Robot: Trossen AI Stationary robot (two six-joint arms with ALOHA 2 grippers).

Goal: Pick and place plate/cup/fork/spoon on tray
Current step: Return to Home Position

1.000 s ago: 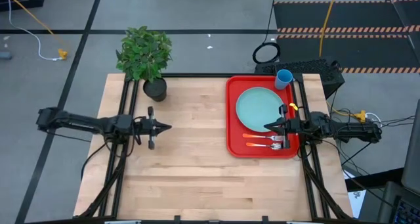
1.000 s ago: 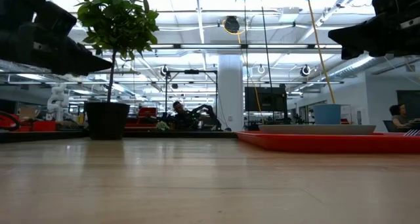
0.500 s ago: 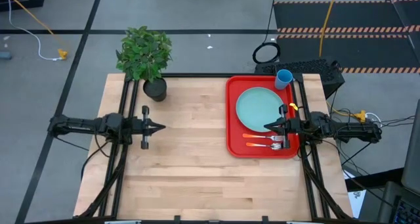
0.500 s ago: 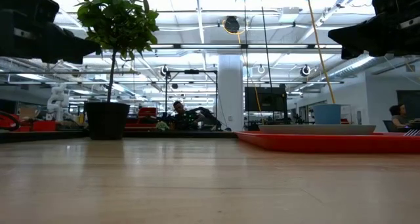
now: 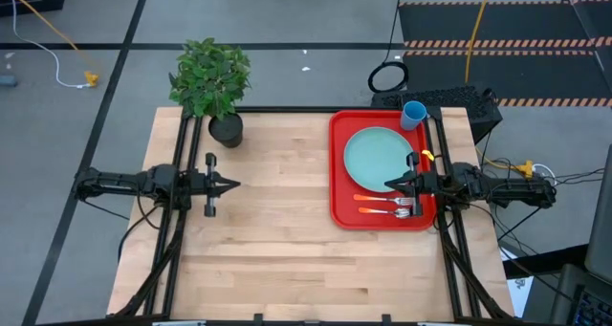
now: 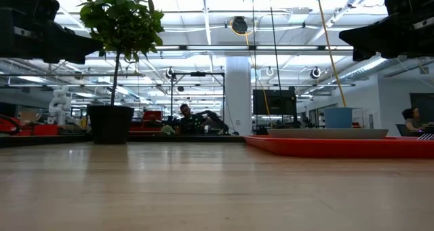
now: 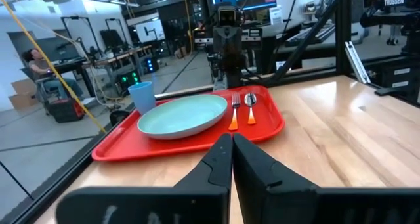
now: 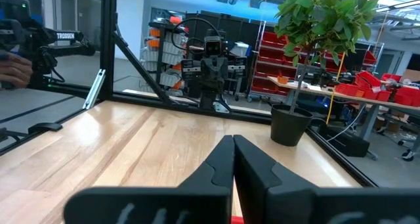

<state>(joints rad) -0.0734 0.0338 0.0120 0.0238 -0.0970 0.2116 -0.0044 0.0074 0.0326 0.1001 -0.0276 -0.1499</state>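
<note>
The red tray (image 5: 338, 163) lies at the table's right. On it rest the pale turquoise plate (image 5: 373, 154), the orange-handled fork (image 5: 381, 199) and, nearer the front, the orange-handled spoon (image 5: 381, 211). The blue cup (image 5: 413, 115) stands upright at the tray's far right corner. The left wrist view shows the plate (image 7: 184, 115), cup (image 7: 141, 95), fork (image 7: 234, 109) and spoon (image 7: 251, 106). My right gripper (image 5: 388, 184) is shut and hovers level above the tray, holding nothing. My left gripper (image 5: 233, 184) is shut and empty, level above the table's left part.
A potted plant (image 5: 212, 87) stands at the table's far left corner. Bare wood (image 5: 287, 221) stretches between the two grippers and toward the near edge. Black frame rails (image 5: 182, 154) run along both sides of the table.
My left gripper has drawn back a little toward the table's left edge and risen slightly, staying shut; for the last half second it has kept still. Nothing on the tray has moved.
</note>
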